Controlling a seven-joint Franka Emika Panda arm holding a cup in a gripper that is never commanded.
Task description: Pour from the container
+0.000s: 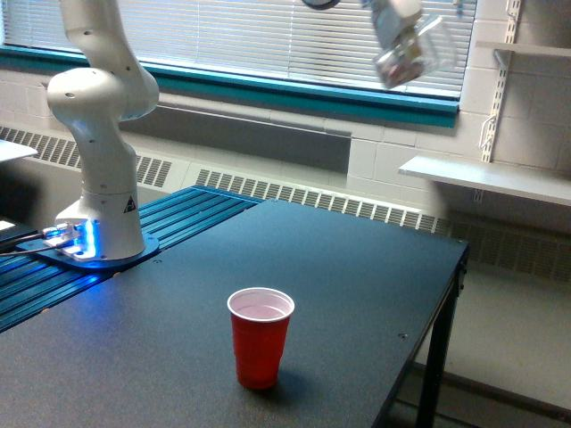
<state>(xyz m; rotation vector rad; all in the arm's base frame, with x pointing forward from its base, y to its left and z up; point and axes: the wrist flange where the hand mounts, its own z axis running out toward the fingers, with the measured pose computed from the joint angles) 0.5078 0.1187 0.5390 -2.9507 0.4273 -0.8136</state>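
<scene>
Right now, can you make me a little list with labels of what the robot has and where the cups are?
robot arm: white, its base sits at the exterior view's left of the table
gripper: at the top of the picture, partly cut off by the edge
held thing: clear cup, tilted and blurred, small pinkish pieces inside
red cup: upright on the table, white inside, looks empty
clear cup versus red cup: high above the table, toward the exterior view's right of the red cup, not over it
table: dark top
pouring: no pieces seen falling
</scene>
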